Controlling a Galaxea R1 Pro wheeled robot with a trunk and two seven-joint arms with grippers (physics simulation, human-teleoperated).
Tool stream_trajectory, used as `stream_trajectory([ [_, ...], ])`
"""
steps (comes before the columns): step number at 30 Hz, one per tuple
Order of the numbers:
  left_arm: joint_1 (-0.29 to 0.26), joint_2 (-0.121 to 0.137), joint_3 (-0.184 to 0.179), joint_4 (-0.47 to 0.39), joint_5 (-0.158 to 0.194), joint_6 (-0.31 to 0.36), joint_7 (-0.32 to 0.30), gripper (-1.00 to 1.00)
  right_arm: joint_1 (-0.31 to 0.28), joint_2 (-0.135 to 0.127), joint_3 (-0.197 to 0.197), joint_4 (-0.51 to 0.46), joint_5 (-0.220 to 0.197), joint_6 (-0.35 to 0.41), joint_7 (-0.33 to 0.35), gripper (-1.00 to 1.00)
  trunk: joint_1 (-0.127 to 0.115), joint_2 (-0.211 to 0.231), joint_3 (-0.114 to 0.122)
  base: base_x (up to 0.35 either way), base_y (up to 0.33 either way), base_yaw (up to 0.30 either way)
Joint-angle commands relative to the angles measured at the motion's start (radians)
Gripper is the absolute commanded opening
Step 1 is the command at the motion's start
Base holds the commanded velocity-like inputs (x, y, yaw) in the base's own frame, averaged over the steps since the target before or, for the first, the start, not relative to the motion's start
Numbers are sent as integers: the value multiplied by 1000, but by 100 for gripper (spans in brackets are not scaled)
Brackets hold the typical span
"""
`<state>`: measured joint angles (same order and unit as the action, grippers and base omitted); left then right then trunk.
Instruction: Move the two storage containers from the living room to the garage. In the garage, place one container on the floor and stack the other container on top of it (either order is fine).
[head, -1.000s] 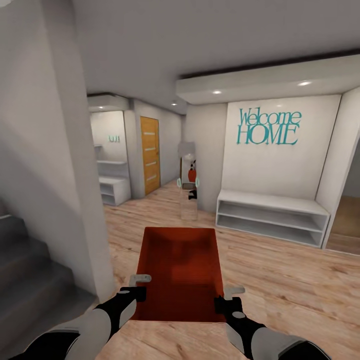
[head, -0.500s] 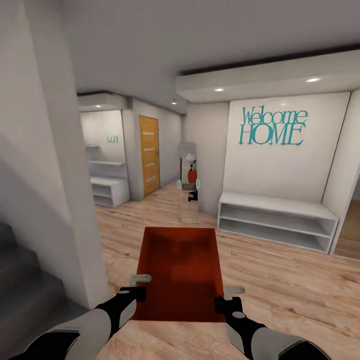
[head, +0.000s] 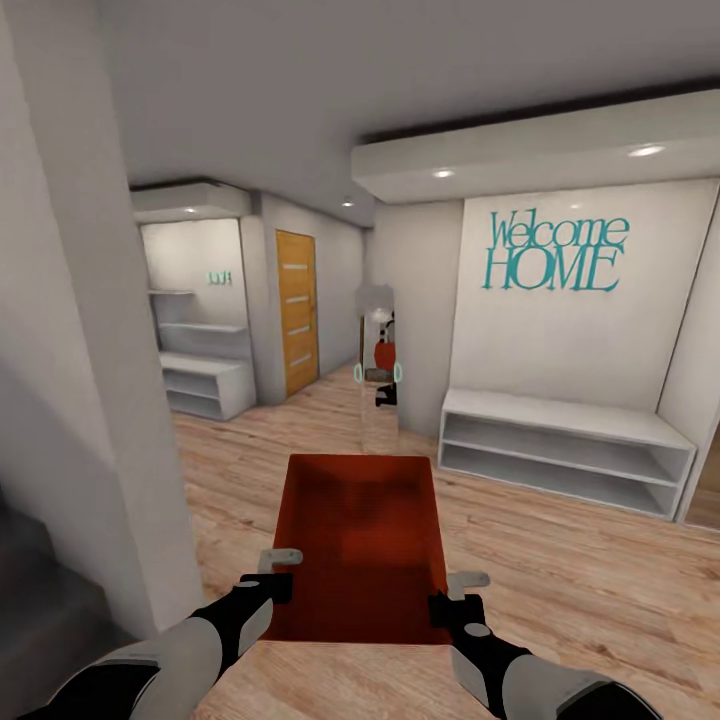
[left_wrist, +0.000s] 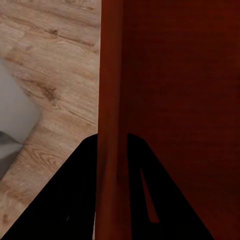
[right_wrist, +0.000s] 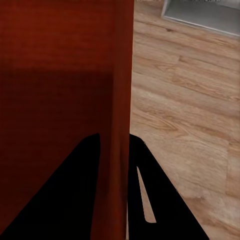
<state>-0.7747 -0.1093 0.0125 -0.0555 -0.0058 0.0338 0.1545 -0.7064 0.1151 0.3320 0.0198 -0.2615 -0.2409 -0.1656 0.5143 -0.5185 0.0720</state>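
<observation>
Between both tools, left tool and right tool each clamp the storage container's side walls.

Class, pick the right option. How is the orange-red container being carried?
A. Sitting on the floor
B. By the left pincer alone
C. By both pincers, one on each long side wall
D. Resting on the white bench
C: the left pincer and right pincer each straddle a side wall of the storage container.

Teal lettering "Welcome HOME" stands on the white wall above a bench.
</observation>
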Motion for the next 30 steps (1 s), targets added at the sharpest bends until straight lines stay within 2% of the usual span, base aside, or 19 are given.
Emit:
stream_trajectory([
  [1, 0, 53, 44, 2, 0, 4, 11, -100, -1, -3, -5, 0, -16, -101, -5, -100, 1, -1, 0, 322, 0, 0],
  [30, 0, 53, 44, 2, 0, 4, 11, -100, -1, -3, -5, 0, -16, -101, -5, -100, 1, -1, 0, 322, 0, 0],
])
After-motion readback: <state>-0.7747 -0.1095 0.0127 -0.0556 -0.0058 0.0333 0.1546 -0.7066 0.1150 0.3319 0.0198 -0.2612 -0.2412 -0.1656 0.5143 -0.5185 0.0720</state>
